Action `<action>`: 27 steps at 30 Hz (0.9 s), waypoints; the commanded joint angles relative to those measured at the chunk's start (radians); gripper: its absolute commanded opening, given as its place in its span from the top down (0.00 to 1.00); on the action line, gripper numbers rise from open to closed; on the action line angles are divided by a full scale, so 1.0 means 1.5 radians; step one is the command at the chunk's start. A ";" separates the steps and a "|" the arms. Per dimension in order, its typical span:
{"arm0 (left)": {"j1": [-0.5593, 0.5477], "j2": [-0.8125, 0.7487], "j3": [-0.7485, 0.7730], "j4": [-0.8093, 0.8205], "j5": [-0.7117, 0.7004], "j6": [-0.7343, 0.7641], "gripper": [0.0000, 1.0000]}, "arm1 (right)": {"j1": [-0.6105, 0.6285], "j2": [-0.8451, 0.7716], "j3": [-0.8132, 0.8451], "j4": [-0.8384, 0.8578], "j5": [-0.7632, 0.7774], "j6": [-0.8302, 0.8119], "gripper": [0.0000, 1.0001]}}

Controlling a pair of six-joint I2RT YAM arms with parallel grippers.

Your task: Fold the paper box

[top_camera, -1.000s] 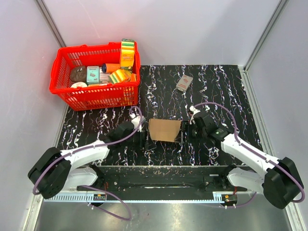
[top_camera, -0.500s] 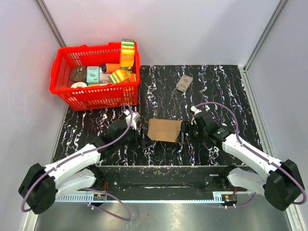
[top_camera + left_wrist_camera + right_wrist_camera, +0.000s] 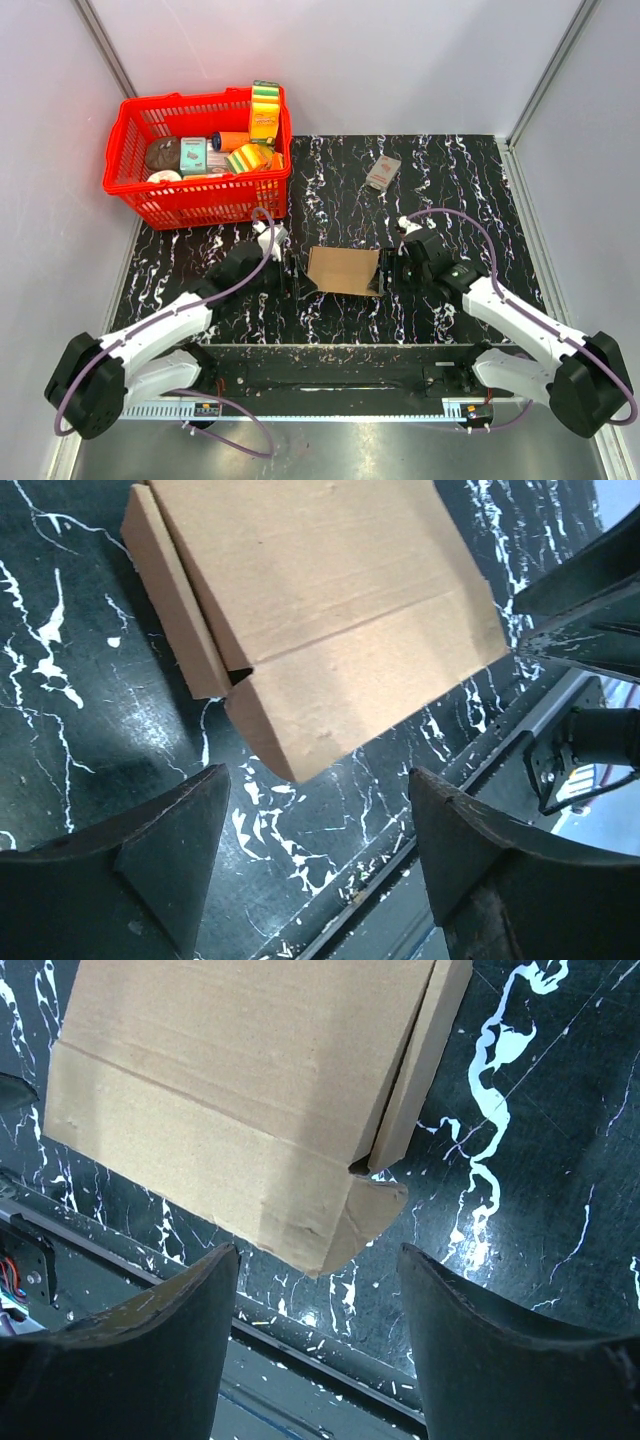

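While both arms reach low over it, the black table (image 3: 460, 190) with its white marble-like veins sits boxed in by pale grey walls (image 3: 400, 60) at the back and both sides.

Far left at the back is a red basket (image 3: 200, 212) stuffed with groceries. A stack of yellow-green sponges pokes up at its right corner. The labels in there are too small to read.

Next over, the left gripper (image 3: 291, 275) lies just beside the left end of the paper box (image 3: 342, 270), jaws spread wide with nothing in them. The box is plain brown cardboard, folded up with its front flap still sticking out, lying mid-table between the two arms.

At its right end is the right gripper (image 3: 384, 272), also gaping wide and holding nothing. Can't tell if either one actually touches the cardboard.

Further back lies a small grey-and-red packet (image 3: 383, 172), print unreadable.
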 commanded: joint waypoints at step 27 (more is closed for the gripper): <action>0.024 0.159 0.039 0.144 0.060 0.024 0.39 | -0.013 0.072 0.004 0.091 -0.052 -0.004 0.40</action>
